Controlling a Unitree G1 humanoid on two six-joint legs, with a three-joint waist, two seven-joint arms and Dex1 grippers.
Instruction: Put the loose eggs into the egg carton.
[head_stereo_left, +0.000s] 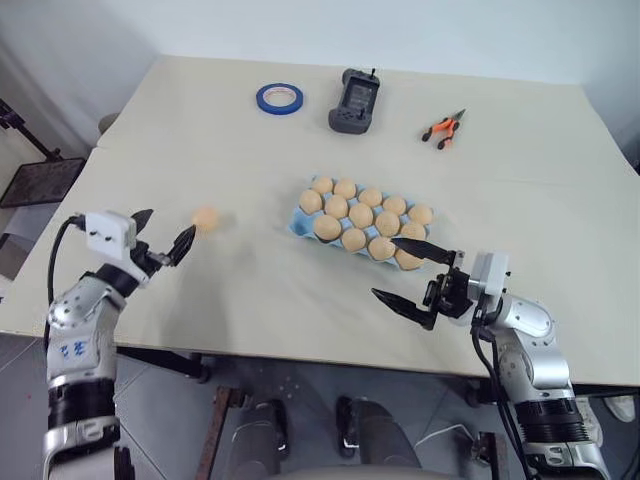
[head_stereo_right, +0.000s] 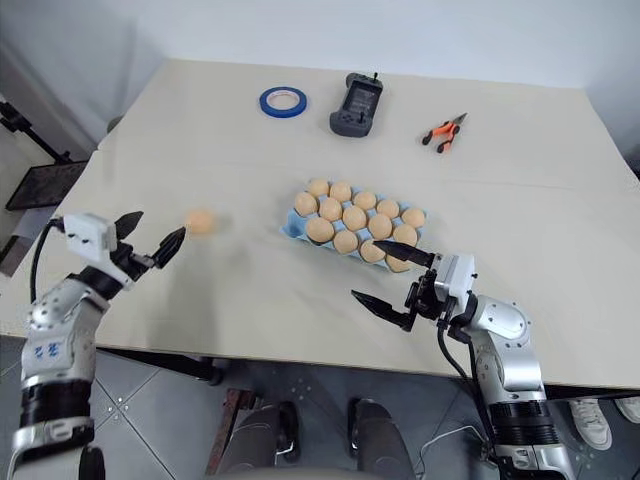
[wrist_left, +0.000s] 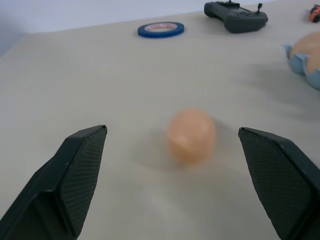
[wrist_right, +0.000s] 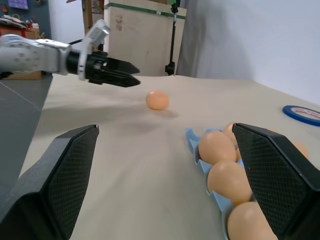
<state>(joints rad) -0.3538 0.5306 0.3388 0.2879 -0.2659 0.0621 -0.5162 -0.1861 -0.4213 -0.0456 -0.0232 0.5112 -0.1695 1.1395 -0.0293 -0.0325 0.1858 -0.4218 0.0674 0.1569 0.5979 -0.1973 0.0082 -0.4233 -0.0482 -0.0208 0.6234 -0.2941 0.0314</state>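
Observation:
One loose egg (head_stereo_left: 206, 218), pale orange-tan, lies on the beige table left of the egg carton. My left gripper (head_stereo_left: 170, 225) is open just short of that egg, fingers pointing at it, with nothing between them. In the left wrist view the egg (wrist_left: 191, 135) sits a little beyond the two spread fingertips. The light blue egg carton (head_stereo_left: 297, 224) stands mid-table with several eggs in its hollows. My right gripper (head_stereo_left: 383, 266) is open at the carton's near right corner, pointing left, and holds nothing. In the right wrist view the carton (wrist_right: 192, 138) lies by one finger.
A blue tape ring (head_stereo_left: 279, 98), a black handheld controller (head_stereo_left: 354, 102) and orange-handled pliers (head_stereo_left: 442, 129) lie at the far side of the table. The table's front edge runs nearer to me than both grippers. A black stand (head_stereo_left: 40, 180) is off the left edge.

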